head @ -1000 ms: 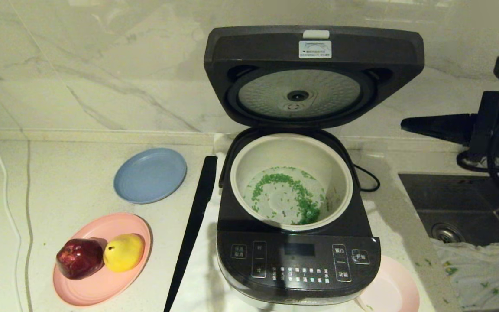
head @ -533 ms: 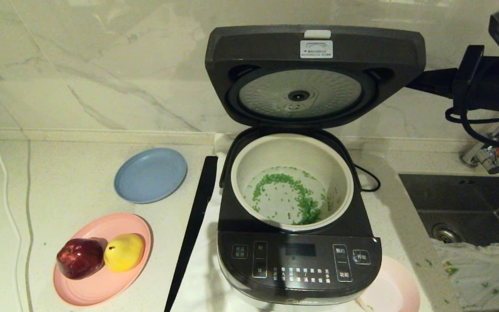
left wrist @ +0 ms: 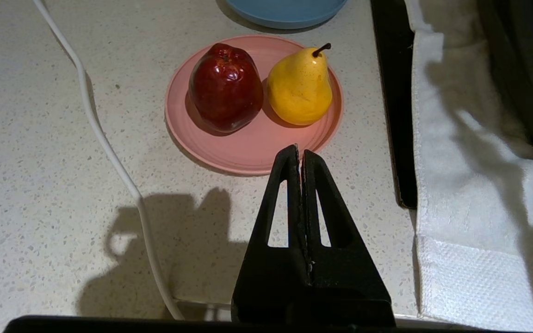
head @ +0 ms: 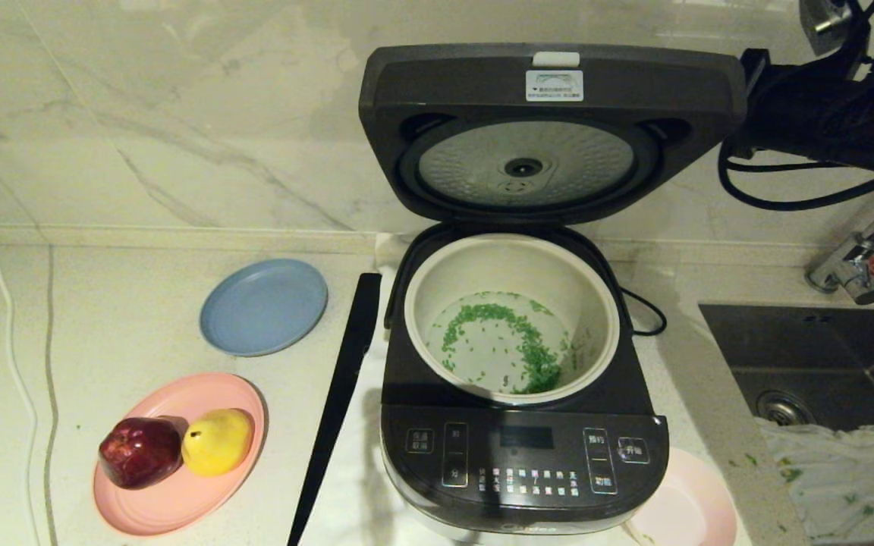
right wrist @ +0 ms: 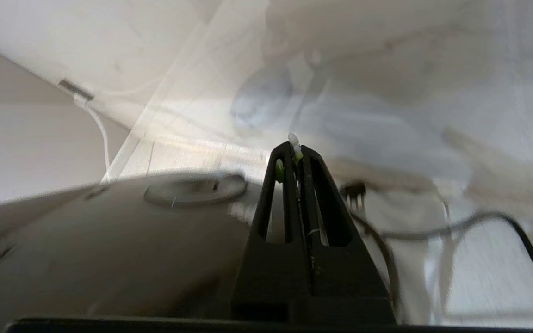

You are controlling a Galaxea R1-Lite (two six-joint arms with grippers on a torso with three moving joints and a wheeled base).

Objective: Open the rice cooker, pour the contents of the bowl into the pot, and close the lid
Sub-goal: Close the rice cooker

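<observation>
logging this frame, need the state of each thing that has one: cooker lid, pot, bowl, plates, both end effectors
lid: up, fully open
pot: seated in the rice cooker, green grains scattered on its bottom
bowl: on the counter by the cooker's front right corner, mostly hidden
pink plate: holds a red apple and a yellow pear
blue plate: bare
left end effector: shut, holding nothing, above the counter
right end effector: shut, raised behind the lid's upper right corner

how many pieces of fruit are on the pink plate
2: a red apple on the left part of the pink plate, and a yellow pear right beside it, nearer the rice cooker.
</observation>
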